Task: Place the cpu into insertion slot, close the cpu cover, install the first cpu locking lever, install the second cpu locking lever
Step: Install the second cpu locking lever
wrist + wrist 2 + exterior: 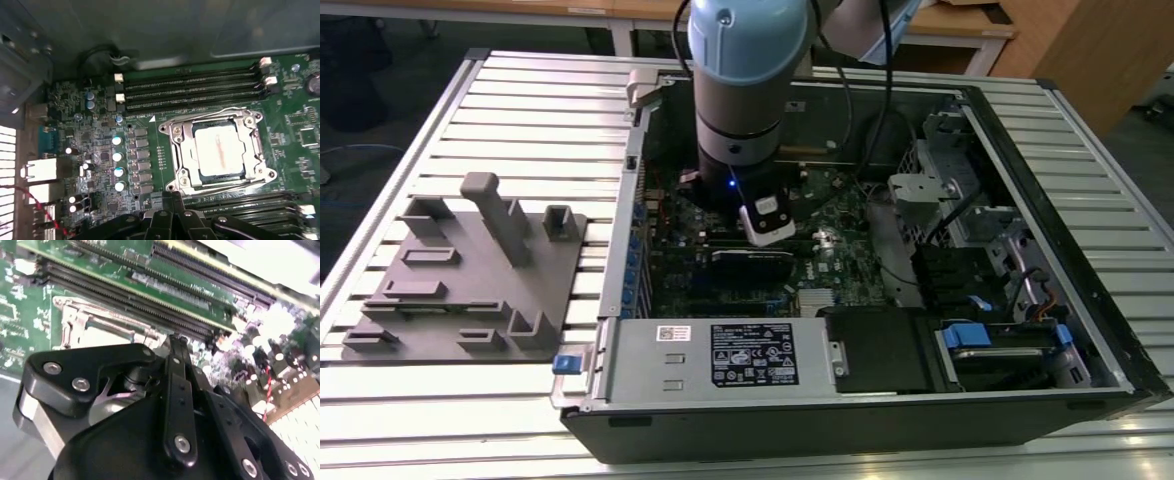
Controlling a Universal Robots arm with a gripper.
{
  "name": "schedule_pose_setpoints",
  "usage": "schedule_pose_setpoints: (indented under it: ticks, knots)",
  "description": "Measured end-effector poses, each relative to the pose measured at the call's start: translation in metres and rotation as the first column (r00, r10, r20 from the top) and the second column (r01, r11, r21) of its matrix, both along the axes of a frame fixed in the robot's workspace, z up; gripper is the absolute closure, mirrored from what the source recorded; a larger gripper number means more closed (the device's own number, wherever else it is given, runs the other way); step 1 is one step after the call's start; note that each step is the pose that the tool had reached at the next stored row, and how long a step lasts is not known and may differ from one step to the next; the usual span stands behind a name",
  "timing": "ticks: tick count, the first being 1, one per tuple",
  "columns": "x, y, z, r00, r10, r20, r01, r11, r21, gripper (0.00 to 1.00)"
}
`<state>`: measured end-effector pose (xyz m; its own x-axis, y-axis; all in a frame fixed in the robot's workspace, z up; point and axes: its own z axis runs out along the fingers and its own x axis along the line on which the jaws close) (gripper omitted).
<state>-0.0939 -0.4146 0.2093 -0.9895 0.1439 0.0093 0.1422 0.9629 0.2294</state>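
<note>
The arm (pixel 744 90) stands almost straight up and down, its grey-and-blue barrel pointing downward, a small blue light glowing at the wrist (pixel 732 185). A white camera module sits clipped to the wrist's side, angled outward. Down below, the gripper (pixel 172 197) is drawn together: in the first wrist view the black fingertips meet in a narrow point, nothing visible between them. In the second wrist view the black linkages (pixel 177 390) fold tight, fingers seemingly pressed closed, though it's blurry.
</note>
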Motion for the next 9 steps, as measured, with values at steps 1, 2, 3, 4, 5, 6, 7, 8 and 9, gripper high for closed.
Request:
schedule_pose_setpoints:
  ticks: [1,2,3,4,5,6,7,8,9]
  knots:
    - [0.0000,0.0000,0.0027,1.0000,0.000,0.0000,0.000,1.0000,-0.0001,0.90]
    - [0.0000,0.0000,0.0051,1.0000,0.000,0.0000,0.000,1.0000,0.0000,0.90]
    - [0.0000,0.0000,0.0071,1.0000,0.000,0.0000,0.000,1.0000,0.0000,0.90]
    - [0.0000,0.0000,0.0083,1.0000,0.000,-0.0001,0.000,1.0000,-0.0001,0.90]
    - [0.0000,0.0000,0.0083,1.0000,0.000,0.0001,0.000,1.0000,0.0002,0.90]
    - [0.0001,0.0001,0.0083,1.0000,0.000,0.0001,0.000,1.0000,0.0002,0.90]
    - [0.0006,0.0004,0.0084,1.0000,0.000,0.0000,0.000,1.0000,0.0000,0.90]
    - [0.0014,0.0008,0.0084,1.0000,0.000,-0.0001,0.000,1.0000,-0.0001,0.90]
    - [0.0027,0.0014,0.0083,1.0000,0.000,0.0000,0.000,1.0000,0.0000,0.90]
